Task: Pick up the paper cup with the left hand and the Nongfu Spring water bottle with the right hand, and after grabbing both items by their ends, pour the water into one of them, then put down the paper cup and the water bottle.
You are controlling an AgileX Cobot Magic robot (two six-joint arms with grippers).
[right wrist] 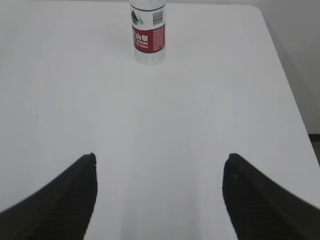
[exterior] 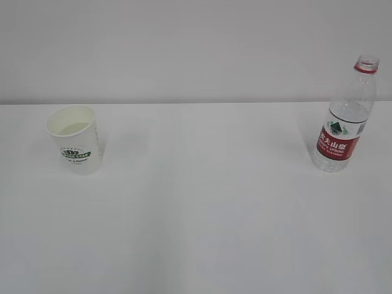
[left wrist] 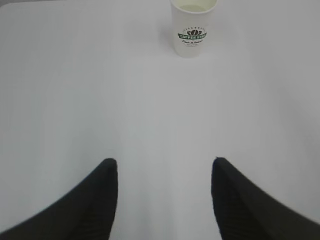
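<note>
Progress is hard to judge: the paper cup (left wrist: 194,27) and the water bottle (right wrist: 148,32) both stand free on the white table (exterior: 202,214), so either nothing is grasped yet or all is finished. Left claw (left wrist: 164,172) is spread apart and empty, the white, tapered cup well ahead of it. Right claw (right wrist: 159,170) is also apart, the clear ribbed bottle with red label far ahead.

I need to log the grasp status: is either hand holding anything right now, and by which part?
Nothing is held. Both the left hand and right hand are open and empty, well short of the paper cup and water bottle.
</note>
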